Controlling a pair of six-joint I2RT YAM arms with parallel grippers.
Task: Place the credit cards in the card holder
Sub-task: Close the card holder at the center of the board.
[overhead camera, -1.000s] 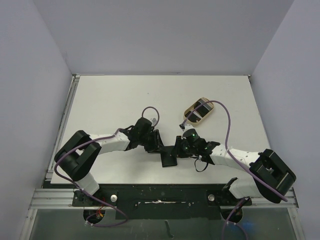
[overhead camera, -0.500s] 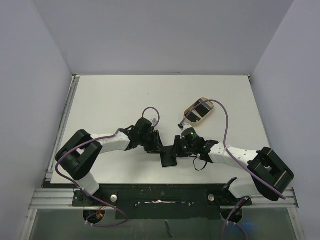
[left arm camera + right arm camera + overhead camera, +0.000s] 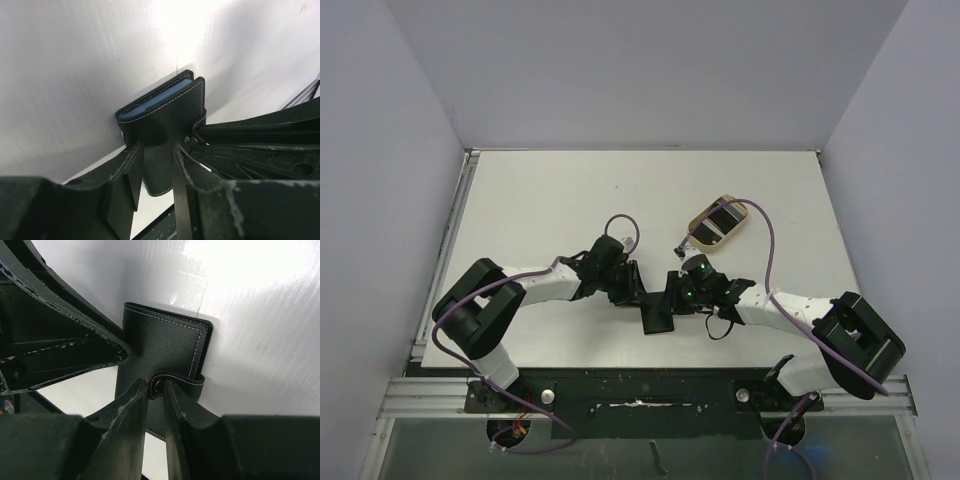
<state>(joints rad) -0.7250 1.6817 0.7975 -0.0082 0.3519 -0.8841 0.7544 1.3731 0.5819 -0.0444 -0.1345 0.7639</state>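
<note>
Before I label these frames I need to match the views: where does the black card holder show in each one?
Top external: card holder, low centre, over the white table.
Left wrist: centre, folded, between the fingers of the left pincer.
Right wrist: centre, its strap tab between the fingers of the right pincer.
Shared landmark: that strap tab, seen in both wrist views; too small to tell from above.

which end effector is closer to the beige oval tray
Right. The right end effector, at the card holder, lies nearest the tray; the left end effector is at the holder's other side, farther from it.
</note>
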